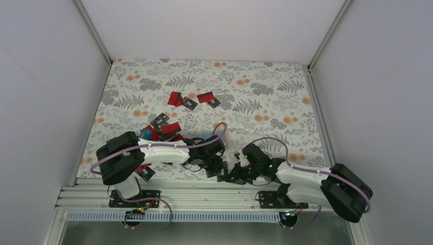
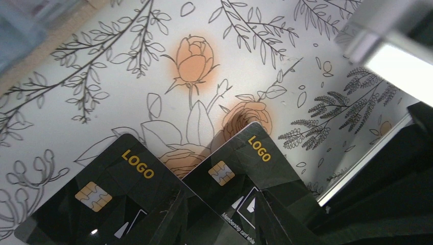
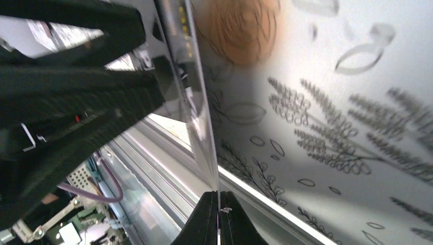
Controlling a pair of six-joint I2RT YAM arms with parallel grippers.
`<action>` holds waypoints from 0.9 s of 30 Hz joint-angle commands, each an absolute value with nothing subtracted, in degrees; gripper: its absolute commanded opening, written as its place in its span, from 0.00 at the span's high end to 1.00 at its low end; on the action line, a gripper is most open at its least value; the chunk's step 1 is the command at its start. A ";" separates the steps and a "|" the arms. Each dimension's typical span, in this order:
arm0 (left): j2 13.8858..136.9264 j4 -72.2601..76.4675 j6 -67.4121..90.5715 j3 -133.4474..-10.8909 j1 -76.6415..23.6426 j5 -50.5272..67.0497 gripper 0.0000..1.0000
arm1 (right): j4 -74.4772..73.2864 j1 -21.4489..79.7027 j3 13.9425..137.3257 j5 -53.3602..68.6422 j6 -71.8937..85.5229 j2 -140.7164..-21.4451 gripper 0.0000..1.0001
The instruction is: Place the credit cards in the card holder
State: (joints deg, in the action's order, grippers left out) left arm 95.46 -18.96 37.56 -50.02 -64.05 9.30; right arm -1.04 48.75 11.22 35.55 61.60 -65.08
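In the top view, a few red and black credit cards [image 1: 190, 103] are seen lying on the desk [image 1: 286, 92], far from the arms and near the middle. A pile of cards [image 1: 171, 128] is seen just beyond the left arm [image 1: 153, 152]. One loose black card [image 1: 145, 173] lies at the near edge by that arm. The left pincer [image 1: 213, 155] and the right pincer [image 1: 232, 172] are seen close together at the near middle.

In the left wrist view, two black cards [image 2: 117, 184] with gold "LOGO" words are seen side by side over the flowered desk. Their near ends are covered by dark parts. The left pincer is partly apart.

In the right wrist view, the right pincer is pressed together on a thin card [image 3: 196, 117], which is seen edge on and stands up.
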 commanded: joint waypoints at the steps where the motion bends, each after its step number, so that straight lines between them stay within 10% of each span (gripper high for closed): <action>1: 92.75 -22.74 38.29 -52.47 -64.36 4.64 0.64 | -11.78 45.59 13.53 29.77 57.71 -60.56 0.96; 14: 79.74 -26.08 37.29 -54.29 -58.94 -5.22 0.59 | -30.23 35.18 25.55 22.36 45.98 -51.25 0.96; 27: 59.67 -8.65 33.84 -44.45 -46.67 17.09 0.62 | -17.58 30.80 42.87 40.49 29.95 -50.97 0.96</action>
